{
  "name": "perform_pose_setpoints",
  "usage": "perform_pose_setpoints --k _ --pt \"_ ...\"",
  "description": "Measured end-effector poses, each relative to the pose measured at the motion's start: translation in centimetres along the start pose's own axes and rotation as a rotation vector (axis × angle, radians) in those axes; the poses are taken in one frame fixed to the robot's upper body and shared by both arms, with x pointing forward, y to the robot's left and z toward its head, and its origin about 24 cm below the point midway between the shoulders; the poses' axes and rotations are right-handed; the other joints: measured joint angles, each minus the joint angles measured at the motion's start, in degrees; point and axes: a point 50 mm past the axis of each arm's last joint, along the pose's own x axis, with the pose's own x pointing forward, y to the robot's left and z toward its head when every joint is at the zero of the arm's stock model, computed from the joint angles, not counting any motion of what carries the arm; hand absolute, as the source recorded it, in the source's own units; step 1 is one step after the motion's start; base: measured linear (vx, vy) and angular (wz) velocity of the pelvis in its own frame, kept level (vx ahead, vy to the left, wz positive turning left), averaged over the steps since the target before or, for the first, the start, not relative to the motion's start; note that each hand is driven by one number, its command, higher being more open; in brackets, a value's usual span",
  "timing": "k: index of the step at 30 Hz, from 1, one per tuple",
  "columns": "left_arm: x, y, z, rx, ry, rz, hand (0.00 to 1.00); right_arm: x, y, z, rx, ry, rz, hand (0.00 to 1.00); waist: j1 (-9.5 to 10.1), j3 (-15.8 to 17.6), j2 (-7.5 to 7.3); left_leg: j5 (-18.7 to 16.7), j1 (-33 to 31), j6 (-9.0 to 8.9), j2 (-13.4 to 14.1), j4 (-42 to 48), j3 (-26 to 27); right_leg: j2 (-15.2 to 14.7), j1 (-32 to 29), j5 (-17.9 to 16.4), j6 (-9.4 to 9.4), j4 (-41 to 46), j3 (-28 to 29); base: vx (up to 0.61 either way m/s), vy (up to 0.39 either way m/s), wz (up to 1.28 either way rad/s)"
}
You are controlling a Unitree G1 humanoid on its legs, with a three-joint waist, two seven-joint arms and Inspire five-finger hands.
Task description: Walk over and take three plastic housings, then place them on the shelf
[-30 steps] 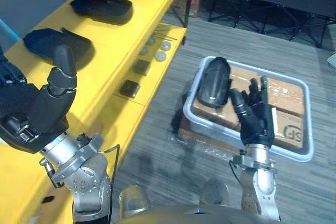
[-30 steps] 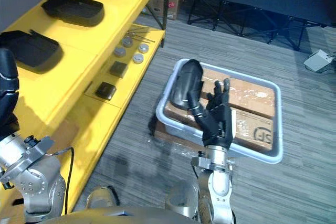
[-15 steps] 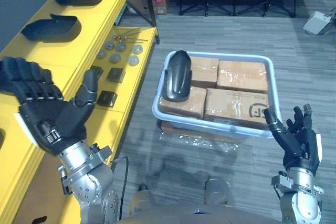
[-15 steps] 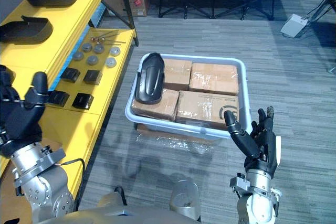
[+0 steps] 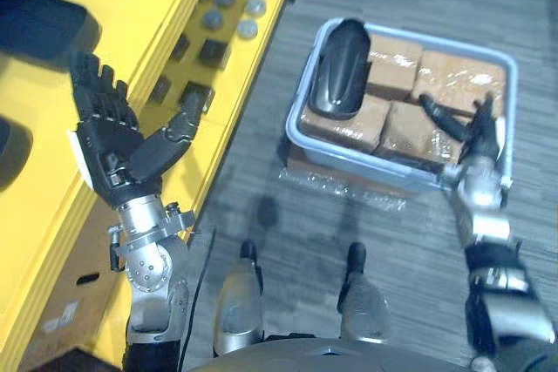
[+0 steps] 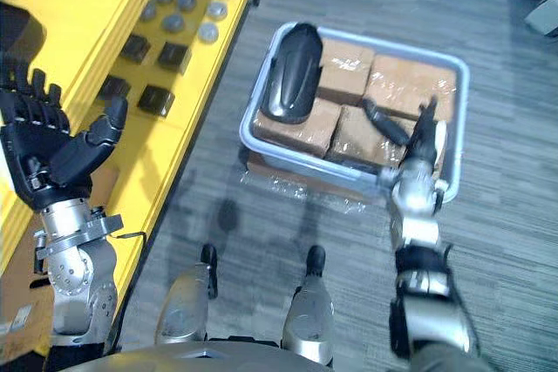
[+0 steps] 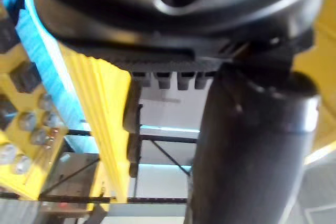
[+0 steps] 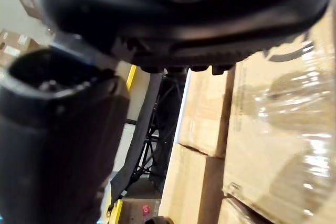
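While the left robot hand (image 5: 118,150) and right robot hand (image 5: 478,141) spread empty, a housing (image 5: 338,67) tops boxes (image 5: 394,65) in a bin (image 5: 296,115).

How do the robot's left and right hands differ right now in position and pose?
The left hand is held up beside the yellow shelf; the right hand reaches over the near rim of the grey tub, above the cardboard boxes. The left hand turns its palm toward the head camera; the right hand shows edge-on. Both are open and hold nothing.
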Motion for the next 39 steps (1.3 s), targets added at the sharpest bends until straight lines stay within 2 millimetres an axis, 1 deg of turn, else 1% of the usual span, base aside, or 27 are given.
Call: perform_pose_setpoints --k 1,2,3,4,5,6,7,8,9,10,12,14,15,16,18,19,22,23,25,27,29,30,31,32,35,39 --pt "0.0 -0.4 -0.9 0.002 0.037 -0.029 1.0 1.0 -0.3 1.3 -0.017 -0.008 -0.023 1.0 0.74 0.57 0.29 0.01 -1.35 0.02 0.0 0.89 -0.95 0.16 -0.3 0.19 0.05 -0.11 -0.86 -0.01 0.005 0.25" --pt "0.0 -0.5 -1.3 0.005 0.059 -0.042 1.0 1.4 -0.4 1.8 -0.024 -0.008 -0.031 1.0 0.93 0.73 0.34 0.02 -2.07 0.05 -0.06 1.41 -1.48 0.2 -0.43 0.2 0.05 -0.09 -1.31 0.0 0.016 0.23" --pt "-0.2 -0.9 -2.3 0.007 0.103 -0.068 1.0 1.9 -0.5 2.4 -0.043 -0.004 -0.046 1.0 2.12 0.91 0.34 -0.09 -3.14 0.08 -0.13 2.26 -1.9 0.2 -1.09 0.28 0.02 0.16 -1.54 0.01 0.032 0.19" --pt "-0.4 -1.2 -3.0 0.009 0.138 -0.094 1.0 2.4 -0.5 3.1 -0.056 -0.004 -0.056 1.0 2.69 1.61 0.46 -0.4 -4.08 0.25 -0.3 3.3 -2.56 0.18 -1.21 0.28 0.02 0.34 -2.11 0.01 0.041 0.16" --pt "-0.6 -1.3 -3.3 0.012 0.156 -0.104 1.0 2.5 -0.4 3.4 -0.064 -0.002 -0.059 1.0 3.12 1.88 0.51 -0.53 -4.6 0.3 -0.34 3.78 -2.86 0.18 -1.36 0.28 0.01 0.49 -2.56 0.0 0.047 0.14" --pt "-0.9 -1.5 -3.9 0.015 0.186 -0.126 1.0 2.9 -0.4 3.8 -0.081 0.002 -0.068 1.0 4.1 2.21 0.58 -0.69 -5.61 0.33 -0.34 4.68 -3.25 0.18 -2.24 0.28 0.01 1.29 -2.87 -0.02 0.052 0.1" --pt "-1.2 -1.8 -4.2 0.007 0.207 -0.146 1.0 3.3 -0.5 4.5 -0.092 -0.004 -0.078 1.0 5.16 2.97 1.01 -0.89 -6.29 0.45 -0.34 5.42 -3.69 0.14 -2.79 0.27 0.01 2.12 -3.44 -0.02 0.041 0.08" --pt "-1.3 -1.9 -4.4 0.005 0.217 -0.157 1.0 3.4 -0.6 4.9 -0.096 -0.009 -0.083 1.0 5.61 3.24 1.29 -0.96 -6.76 0.53 -0.36 5.88 -3.97 0.12 -3.02 0.27 0.0 2.48 -4.09 -0.05 0.043 0.14" --pt "-1.5 -2.2 -4.7 0.001 0.232 -0.173 1.0 3.9 -0.7 6.0 -0.104 -0.017 -0.091 1.0 6.2 3.87 2.07 -1.21 -7.67 0.65 -0.39 6.82 -4.56 0.11 -3.5 0.24 -0.03 3.34 -4.79 -0.04 0.022 0.1" --pt "-1.7 -2.3 -4.8 -0.004 0.239 -0.18 1.0 4.0 -0.8 6.4 -0.11 -0.019 -0.095 1.0 6.76 3.99 2.32 -1.34 -8.11 0.7 -0.38 7.24 -4.65 0.07 -3.99 0.19 -0.07 3.83 -5.02 -0.08 0.051 0.09" --pt "-2.2 -2.8 -5.2 -0.04 0.276 -0.197 1.0 4.6 -0.9 8.2 -0.128 -0.037 -0.107 1.0 8.02 4.64 3.58 -1.72 -9.93 0.85 -0.38 9.05 -5.23 -0.06 -5.39 -0.15 -0.51 5.44 -5.87 -0.09 0.056 0.02" --pt "-2.4 -3.2 -5.7 -0.045 0.299 -0.215 1.0 4.9 -1.4 9.1 -0.165 -0.044 -0.123 1.0 8.95 5.07 4.36 -1.88 -11.46 0.91 -0.38 10.32 -5.61 -0.16 -6.65 -0.38 -0.5 6.65 -6.02 -0.11 0.052 0.01" --pt "-2.6 -3.3 -5.9 -0.048 0.309 -0.216 1.0 5.0 -1.4 9.6 -0.19 -0.05 -0.128 1.0 9.18 5.12 4.45 -1.89 -12.96 0.93 -0.38 11.23 -5.87 -0.24 -7.89 -0.63 -0.49 7.42 -6.26 -0.11 0.046 0.0" --pt "-2.6 -3.5 -6.1 -0.052 0.316 -0.221 1.0 5.0 -1.5 9.7 -0.21 -0.046 -0.135 1.0 9.61 5.13 4.48 -1.88 -13.76 0.93 -0.38 11.56 -5.95 -0.38 -8.8 -0.81 -0.52 8.1 -6.46 -0.1 0.04 -0.02" --pt "-2.8 -4.2 -6.7 -0.065 0.342 -0.242 1.0 5.2 -2.5 9.6 -0.257 -0.019 -0.161 1.0 10.75 5.5 5.26 -1.86 -14.86 0.98 -0.45 12.44 -6.28 -0.63 -9.72 -0.95 -0.5 9.21 -6.7 -0.1 0.039 0.02" --pt "-3.0 -4.4 -7.0 -0.08 0.362 -0.245 1.0 5.2 -2.9 9.5 -0.27 0.003 -0.183 1.0 11.22 5.49 5.34 -1.72 -15.78 1.2 -0.72 12.86 -6.29 -1.03 -10.87 -1.09 -0.49 10.09 -6.76 -0.1 0.047 0.03" --pt "-3.5 -4.9 -7.3 -0.091 0.387 -0.245 1.0 5.4 -3.9 10.2 -0.295 0.052 -0.254 1.0 11.7 5.63 5.73 -1.23 -18.42 1.7 -1.63 13.46 -6.33 -2.1 -13.69 -1.06 -0.45 11.55 -6.8 -0.08 0.059 0.06" --pt "-3.6 -5.0 -7.4 -0.094 0.393 -0.24 1.0 5.4 -4.1 10.5 -0.305 0.061 -0.281 0.0 11.74 5.84 6.2 -1.21 -19.12 1.76 -1.82 14.07 -6.6 -2.32 -14.14 -1.05 -0.43 11.99 -6.97 -0.07 0.064 0.09" --pt "-3.6 -4.9 -7.6 -0.101 0.401 -0.223 1.0 5.4 -4.2 10.9 -0.353 0.087 -0.32 0.0 11.84 5.84 6.47 -1.01 -20.74 2.13 -2.43 14.75 -6.78 -2.91 -15.35 -0.91 -0.21 12.4 -7.19 -0.07 0.074 0.09" --pt "-3.5 -5.0 -7.8 -0.111 0.411 -0.21 1.0 5.3 -4.4 10.6 -0.381 0.12 -0.353 0.0 12.39 5.92 6.7 -1.05 -21.64 2.25 -2.54 15.34 -6.79 -3.15 -16.05 -0.91 -0.21 12.98 -7.24 -0.05 0.055 0.06" --pt "-3.4 -5.4 -8.0 -0.123 0.419 -0.214 1.0 5.2 -5.8 10.9 -0.442 0.129 -0.425 0.0 13.17 6.03 6.95 -0.71 -22.18 2.63 -3.18 15.22 -6.77 -3.89 -16.9 -0.94 -0.19 13.62 -7.3 -0.04 0.047 0.09" --pt "-3.5 -5.5 -8.0 -0.128 0.421 -0.212 1.0 5.2 -6.7 11.3 -0.453 0.142 -0.45 0.0 13.17 5.95 7.06 -0.5 -22.77 2.76 -3.44 15.26 -6.75 -4.23 -17.44 -0.95 -0.21 13.92 -7.43 -0.03 0.031 0.07" --pt "-3.5 -5.5 -8.0 -0.129 0.421 -0.21 1.0 5.2 -7.0 11.5 -0.454 0.15 -0.457 0.0 13.2 5.95 7.06 -0.46 -23.02 2.8 -3.5 15.3 -6.74 -4.29 -17.65 -0.94 -0.2 13.94 -7.44 -0.04 0.036 0.09" --pt "-3.4 -5.5 -8.0 -0.132 0.42 -0.209 1.0 5.1 -7.9 11.9 -0.492 0.156 -0.492 0.0 13.13 5.95 7.06 -0.25 -23.63 2.89 -3.8 15.31 -6.73 -4.69 -18.34 -0.96 -0.17 14.4 -7.51 -0.03 0.027 0.04" --pt "-3.4 -5.5 -8.0 -0.137 0.422 -0.205 1.0 5.0 -8.5 12.0 -0.539 0.16 -0.518 0.0 13.06 5.95 7.06 -0.15 -23.88 2.95 -4.0 15.34 -6.65 -5.02 -18.86 -1.11 -0.18 15.06 -7.46 -0.01 0.008 0.02" --pt "-3.3 -5.5 -7.8 -0.141 0.415 -0.194 1.0 4.9 -8.3 11.6 -0.585 0.163 -0.503 0.0 12.94 5.95 7.06 -0.16 -23.9 2.96 -3.97 15.36 -6.82 -5.16 -19.06 -1.82 -0.2 15.99 -7.69 0.0 0.004 0.03"
